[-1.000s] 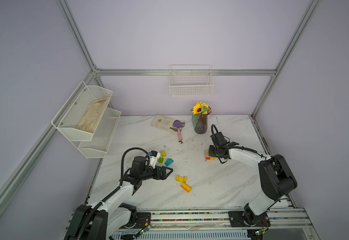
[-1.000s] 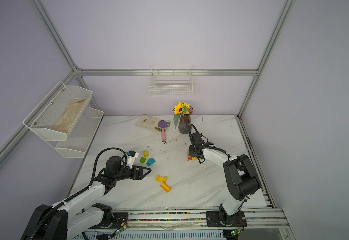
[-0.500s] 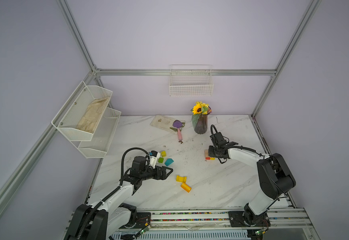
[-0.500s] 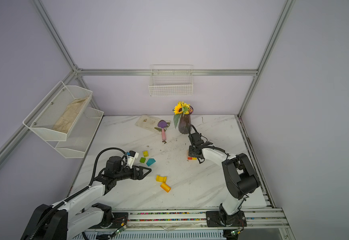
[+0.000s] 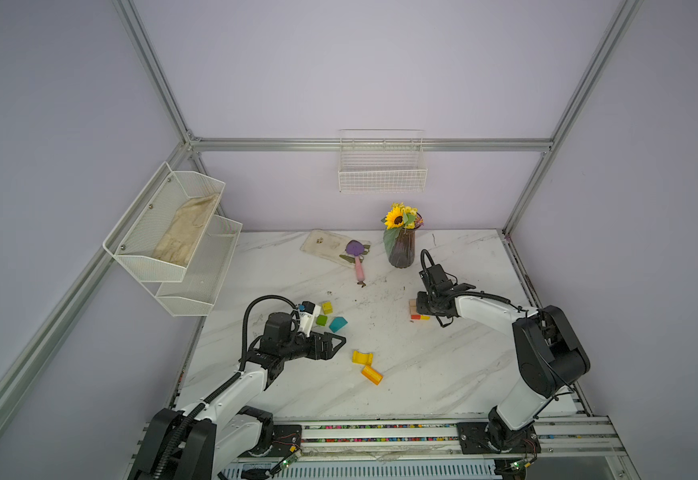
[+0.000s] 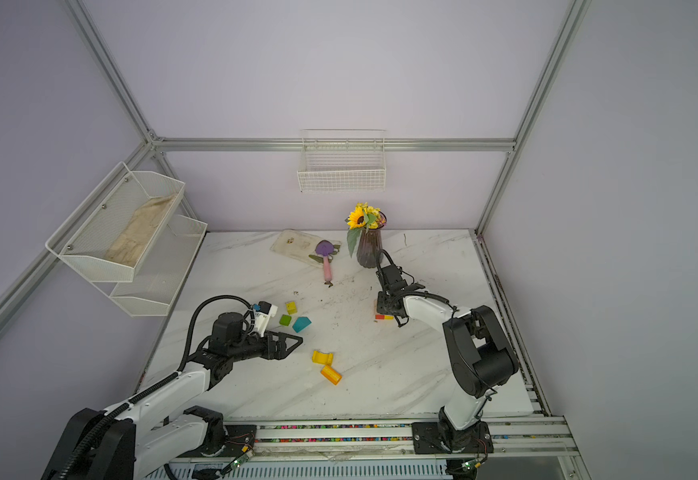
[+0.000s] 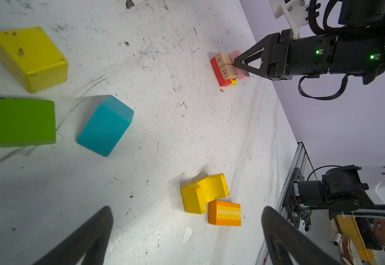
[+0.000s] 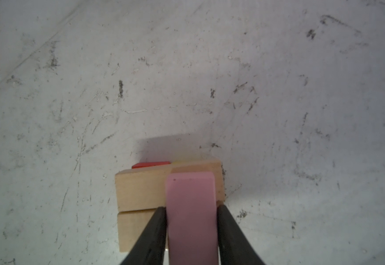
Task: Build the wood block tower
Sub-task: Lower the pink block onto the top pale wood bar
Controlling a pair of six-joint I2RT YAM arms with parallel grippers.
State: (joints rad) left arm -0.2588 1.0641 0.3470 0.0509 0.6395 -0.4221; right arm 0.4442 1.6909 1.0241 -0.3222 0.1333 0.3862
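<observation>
Right wrist view: pink block [image 8: 190, 206] cut by btm edge, red block [image 8: 151, 164] mostly hidden under tan bars [image 8: 141, 190]. Both top views: tower [image 5: 419, 317] partly behind right gripper [image 5: 421, 308].

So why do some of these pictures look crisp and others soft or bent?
In both top views a wide lens splays the frame posts outward, and light is even. In the left wrist view the orange block is sharp enough to read, while the left gripper is blurred. In the right wrist view the pink block looks soft and the tower casts a shadow.
</observation>
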